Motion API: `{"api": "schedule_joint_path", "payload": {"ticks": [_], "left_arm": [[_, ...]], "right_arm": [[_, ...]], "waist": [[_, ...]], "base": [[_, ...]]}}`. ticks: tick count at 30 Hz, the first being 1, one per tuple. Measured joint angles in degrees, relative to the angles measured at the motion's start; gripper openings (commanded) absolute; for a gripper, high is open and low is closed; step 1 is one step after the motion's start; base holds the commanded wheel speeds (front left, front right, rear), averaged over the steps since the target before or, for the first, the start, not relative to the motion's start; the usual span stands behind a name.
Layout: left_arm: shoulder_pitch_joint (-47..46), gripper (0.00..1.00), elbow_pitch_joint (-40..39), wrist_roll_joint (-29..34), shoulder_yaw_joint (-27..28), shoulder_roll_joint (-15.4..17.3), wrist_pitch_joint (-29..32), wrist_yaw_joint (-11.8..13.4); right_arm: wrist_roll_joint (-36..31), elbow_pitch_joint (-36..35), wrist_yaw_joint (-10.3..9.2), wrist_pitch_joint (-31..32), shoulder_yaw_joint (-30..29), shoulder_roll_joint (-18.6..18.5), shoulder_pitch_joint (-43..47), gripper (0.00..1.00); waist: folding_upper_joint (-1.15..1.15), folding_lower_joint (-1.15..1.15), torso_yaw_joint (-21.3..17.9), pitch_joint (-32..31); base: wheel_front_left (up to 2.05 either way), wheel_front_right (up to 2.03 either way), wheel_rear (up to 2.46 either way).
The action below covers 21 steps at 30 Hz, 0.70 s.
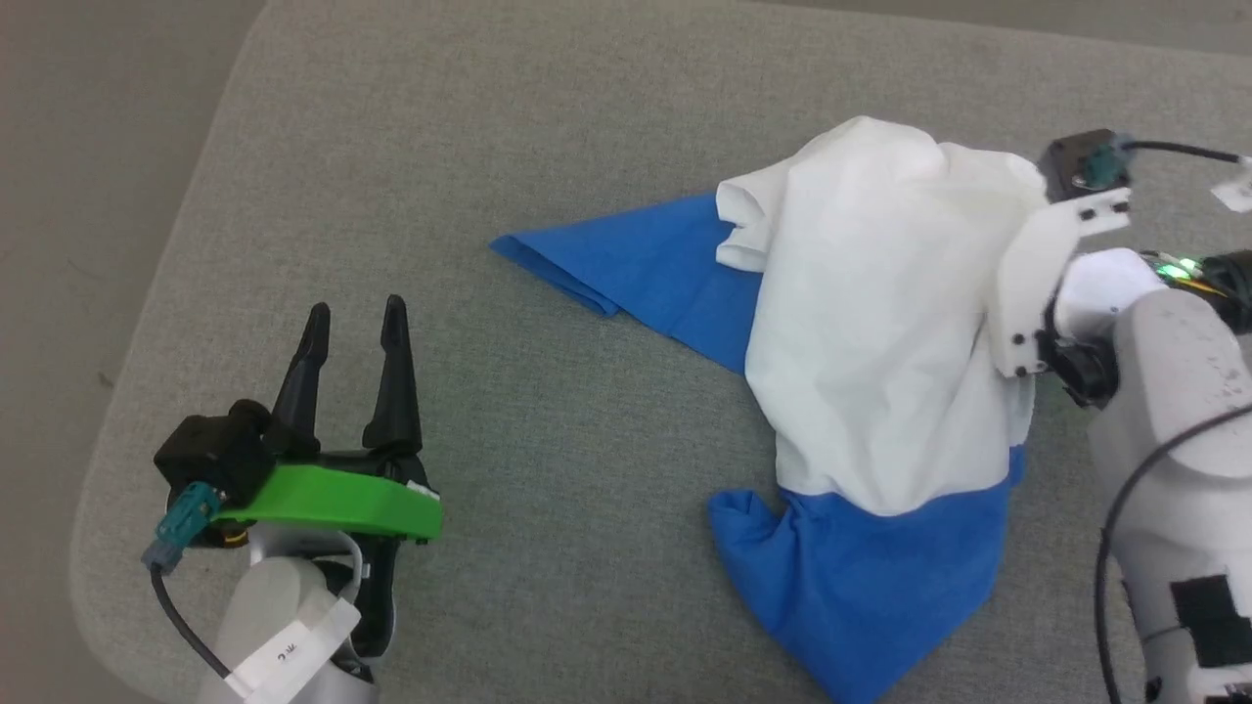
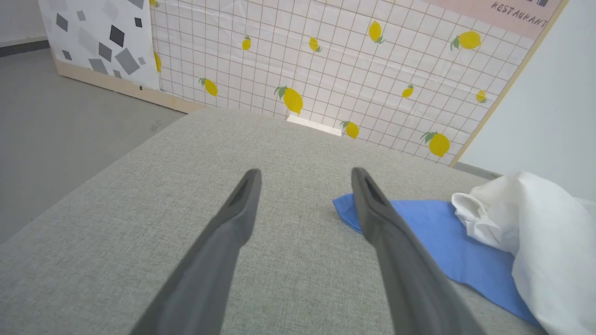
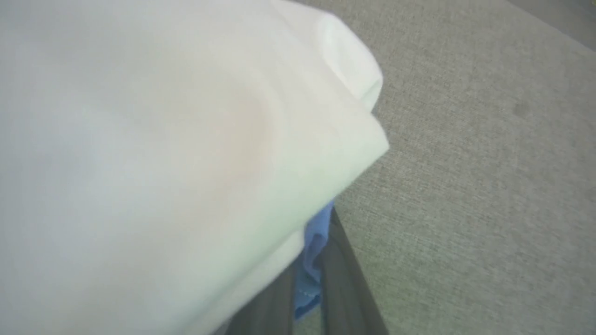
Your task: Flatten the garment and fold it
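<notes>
White T-shirt (image 1: 880,323) with blue sleeves lies bunched on a grey cushion (image 1: 587,98). Right gripper (image 3: 309,279) fingers pinch its cloth; left gripper (image 1: 356,323) fingers spread, empty.

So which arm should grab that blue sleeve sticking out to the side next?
Left. The left gripper is open and free, nearest the blue sleeve; the right gripper is shut on the T-shirt.

Pale grey forearms (image 1: 1169,391), black cables (image 1: 181,616) — the left hand (image 1: 356,305) has tapered black fingers (image 1: 394,381) and a green bracket (image 1: 333,501).
</notes>
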Motion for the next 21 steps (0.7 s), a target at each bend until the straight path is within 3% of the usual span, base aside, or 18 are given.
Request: {"api": "schedule_joint_path", "payload": {"ticks": [3,7,12,17,20,21], "left_arm": [[0.3,1.0,0.3,0.3,0.4,-0.3,0.0,-0.3],[1.5,1.0,1.2,1.2,0.3,-0.6,0.0,-0.3],[2.7,1.0,2.0,1.2,-0.2,-0.8,0.0,-0.4],[3.8,1.0,2.8,1.2,-0.7,-1.1,0.0,-0.4],[4.4,1.0,3.5,1.2,-0.9,-1.1,0.0,-0.4],[4.6,1.0,3.7,1.1,-1.0,-1.1,0.0,-0.4]], "right_arm": [[0.5,-3.5,0.02,-4.5,-3.3,-2.0,2.1,0.0],[0.8,-10.9,0.01,-8.4,-12.3,-3.9,5.3,0.0],[0.3,-18.3,0.01,-6.5,-21.5,-4.7,14.6,0.0],[2.5,-20.4,-0.02,-0.1,-25.2,1.3,29.9,0.0],[4.9,-22.5,-0.02,-0.1,-23.5,3.7,34.6,0.0],[5.9,-23.2,-0.02,-0.9,-23.2,4.0,35.2,0.04]], "waist": [[0.0,0.0,-0.5,-1.5],[0.0,0.0,-1.8,-4.1],[0.0,-0.01,-4.0,-7.4],[0.0,-0.01,-6.0,-10.3],[0.0,-0.01,-7.0,-11.4],[0.0,-0.01,-7.3,-11.8]], "base": [[0.0,0.0,0.0],[0.0,0.0,0.0],[0.0,0.0,0.0],[0.0,0.0,0.0],[0.0,0.0,0.0],[0.0,0.0,0.0]]}}
